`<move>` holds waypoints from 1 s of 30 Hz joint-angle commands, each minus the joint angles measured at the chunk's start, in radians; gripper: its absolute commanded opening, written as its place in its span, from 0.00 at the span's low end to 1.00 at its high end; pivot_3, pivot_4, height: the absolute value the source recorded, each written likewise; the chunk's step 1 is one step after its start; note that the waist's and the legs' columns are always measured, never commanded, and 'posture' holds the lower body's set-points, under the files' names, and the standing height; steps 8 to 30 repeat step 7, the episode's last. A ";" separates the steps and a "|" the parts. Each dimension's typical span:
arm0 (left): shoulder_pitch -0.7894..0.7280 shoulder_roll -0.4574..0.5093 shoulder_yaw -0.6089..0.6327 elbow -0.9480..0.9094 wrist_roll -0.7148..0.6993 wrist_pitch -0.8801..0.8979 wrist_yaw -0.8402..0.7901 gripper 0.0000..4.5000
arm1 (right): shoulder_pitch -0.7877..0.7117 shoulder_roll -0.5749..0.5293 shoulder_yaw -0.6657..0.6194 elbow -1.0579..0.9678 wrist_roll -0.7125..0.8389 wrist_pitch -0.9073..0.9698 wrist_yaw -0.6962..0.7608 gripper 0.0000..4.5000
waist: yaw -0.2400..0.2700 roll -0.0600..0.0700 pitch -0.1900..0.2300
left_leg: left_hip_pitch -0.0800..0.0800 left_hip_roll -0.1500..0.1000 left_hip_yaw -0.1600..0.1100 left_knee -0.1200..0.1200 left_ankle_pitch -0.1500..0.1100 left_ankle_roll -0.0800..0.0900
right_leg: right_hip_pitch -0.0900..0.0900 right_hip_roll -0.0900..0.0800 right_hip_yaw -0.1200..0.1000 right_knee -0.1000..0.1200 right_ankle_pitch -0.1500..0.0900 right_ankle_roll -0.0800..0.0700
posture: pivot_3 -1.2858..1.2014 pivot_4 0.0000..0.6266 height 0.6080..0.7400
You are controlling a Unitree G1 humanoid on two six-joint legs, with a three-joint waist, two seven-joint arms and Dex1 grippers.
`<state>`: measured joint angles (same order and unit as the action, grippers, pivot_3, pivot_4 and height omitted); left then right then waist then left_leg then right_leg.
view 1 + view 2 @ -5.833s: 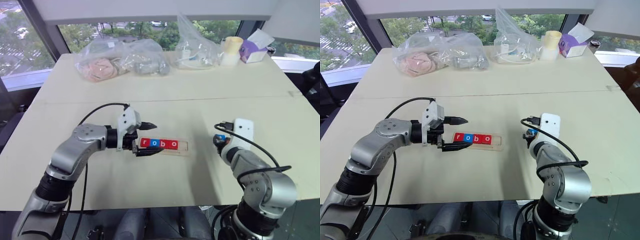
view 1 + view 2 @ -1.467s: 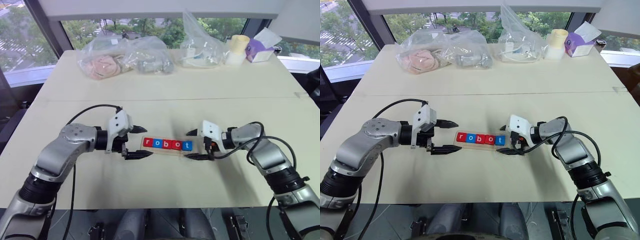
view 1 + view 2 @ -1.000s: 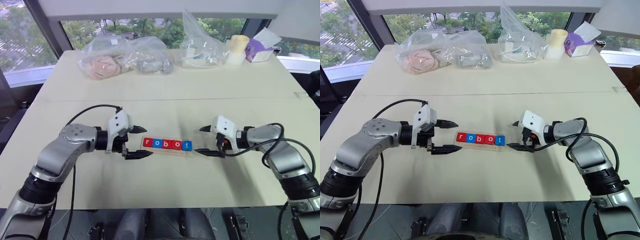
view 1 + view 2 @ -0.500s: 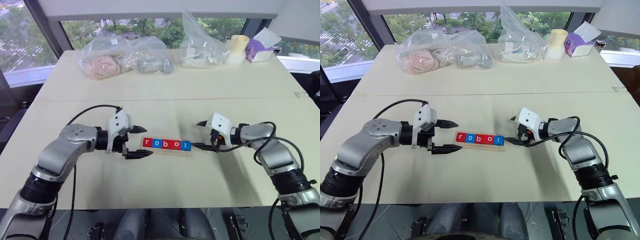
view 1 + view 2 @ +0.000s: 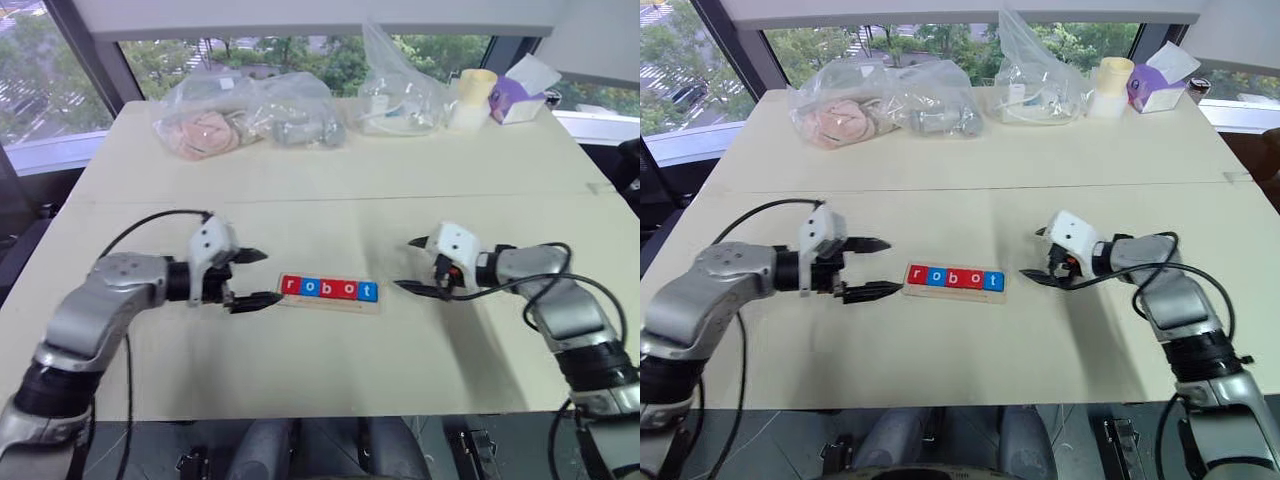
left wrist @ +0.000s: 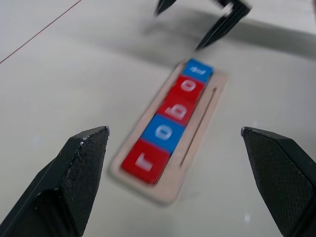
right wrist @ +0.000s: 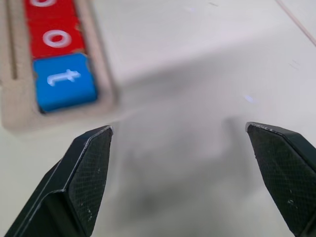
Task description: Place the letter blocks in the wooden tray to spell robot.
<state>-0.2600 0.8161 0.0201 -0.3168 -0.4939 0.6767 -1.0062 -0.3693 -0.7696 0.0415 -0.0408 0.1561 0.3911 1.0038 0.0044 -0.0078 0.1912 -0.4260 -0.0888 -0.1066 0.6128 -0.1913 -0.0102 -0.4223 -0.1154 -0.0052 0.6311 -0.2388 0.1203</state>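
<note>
Left eye view: nearest the robot, the two claws flank the work. The left claw [image 5: 250, 277], black-fingered and spread wide with nothing in it, has drawn back along the pale tabletop [image 5: 330, 375] since half a second ago and now sits just clear of the tray's left end. The right claw [image 5: 415, 266], equally wide and empty, has also backed off and now stands apart from the tray's right end, where a moment ago its lower finger reached almost to the blue tile.

Between them lies the long narrow pale-wood tray [image 5: 330, 301], flat on the tabletop, with the five small square letter blocks [image 5: 329, 289] seated in a row in its slot: red r, blue o, red b, red o, blue t. I judge the word complete and both arms simply retiring; nothing seems left but to clear away.

Hard to settle: the left wrist view is blurred, so whether each tile sits fully down in the slot cannot be told. The right wrist view cuts the tray off after the last tiles.

Farther back, along the tabletop's far edge, sit crumpled clear plastic bags [image 5: 245, 115], their contents indistinct, a cream cylindrical roll [image 5: 467, 97] and a purple tissue box [image 5: 512, 100].
</note>
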 commanded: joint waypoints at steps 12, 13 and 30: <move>0.329 -0.004 0.269 -0.195 -0.123 0.091 0.103 1.00 | 0.387 0.002 -0.347 -0.518 0.484 0.538 -0.075 0.98 | 0.011 0.000 0.000 | 0.000 0.000 -0.001 0.000 -0.001 0.000 | 0.001 -0.003 0.001 -0.001 -0.002 -0.004 | 0.52 0.24 1.00; 0.329 -0.004 0.269 -0.195 -0.123 0.091 0.103 1.00 | 0.387 0.002 -0.347 -0.518 0.484 0.538 -0.075 0.98 | 0.011 0.000 0.000 | 0.000 0.000 -0.001 0.000 -0.001 0.000 | 0.001 -0.003 0.001 -0.001 -0.002 -0.004 | 0.52 0.24 1.00; 0.329 -0.004 0.269 -0.195 -0.123 0.091 0.103 1.00 | 0.387 0.002 -0.347 -0.518 0.484 0.538 -0.075 0.98 | 0.011 0.000 0.000 | 0.000 0.000 -0.001 0.000 -0.001 0.000 | 0.001 -0.003 0.001 -0.001 -0.002 -0.004 | 0.52 0.24 1.00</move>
